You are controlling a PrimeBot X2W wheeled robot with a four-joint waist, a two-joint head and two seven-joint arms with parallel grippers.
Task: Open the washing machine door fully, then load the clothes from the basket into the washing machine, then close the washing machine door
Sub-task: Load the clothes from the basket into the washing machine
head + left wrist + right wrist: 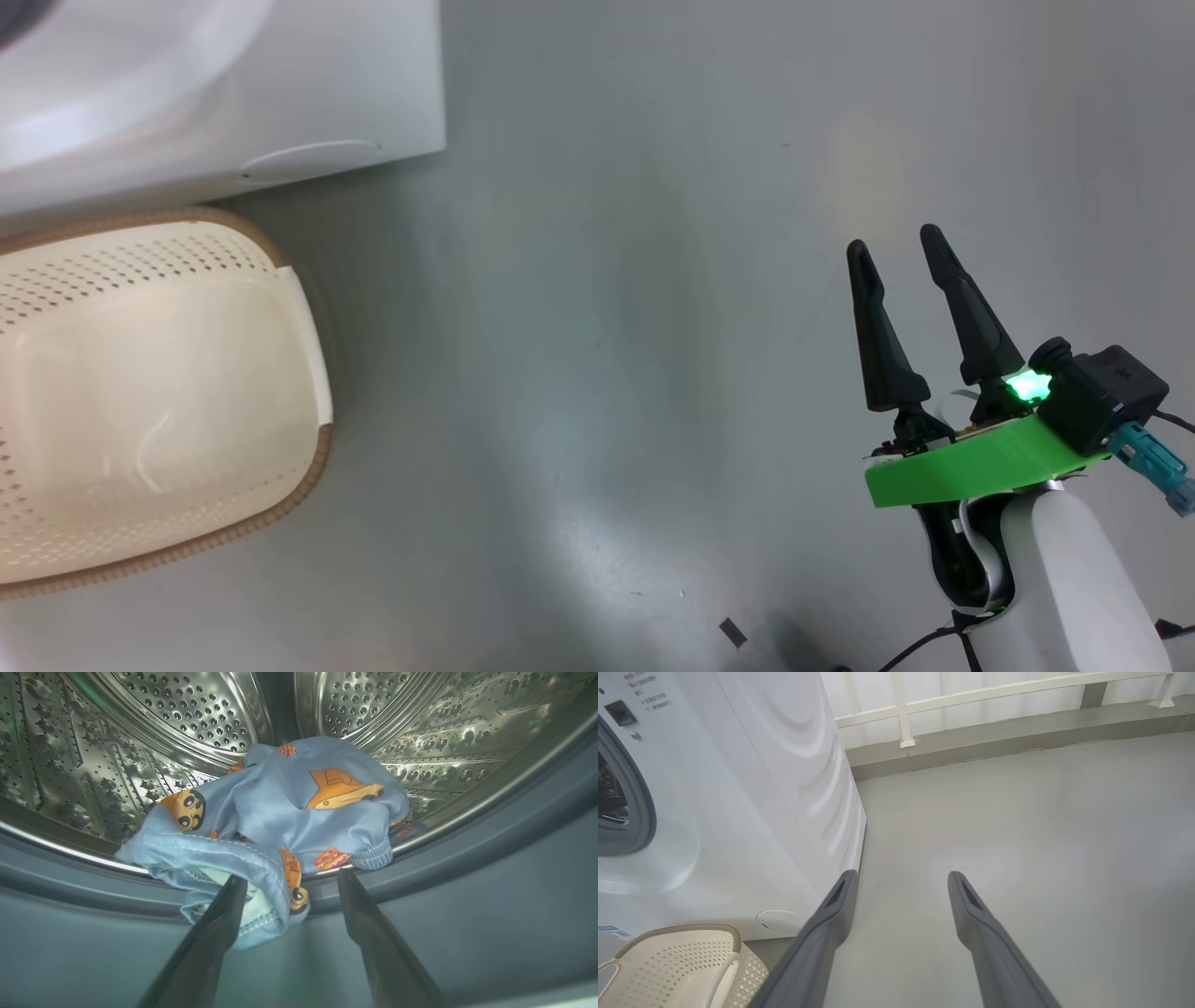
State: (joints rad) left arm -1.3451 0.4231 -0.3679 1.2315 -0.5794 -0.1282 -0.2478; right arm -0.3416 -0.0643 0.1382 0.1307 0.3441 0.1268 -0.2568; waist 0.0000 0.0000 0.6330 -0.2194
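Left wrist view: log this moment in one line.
light-blue printed clothes: at steel drum mouth | cream perforated basket: looks empty | left gripper: open | right gripper: open

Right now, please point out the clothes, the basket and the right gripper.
clothes (289, 812), left wrist view, blue fabric middle
basket (140, 271), head view, perforated wall
right gripper (893, 237), head view, midway between fingertips

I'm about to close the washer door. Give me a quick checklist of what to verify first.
1. Basket emptied: ok, the visible inside is bare.
2. Clothes fully inside drum: not ok, a hem hangs over the grey gasket.
3. Left gripper let go: ok, open.
4. Left gripper out of the drum mouth: not ok, fingers at the gasket.
5. Right gripper free: ok, open above floor.
6. Door position: cannot tell.
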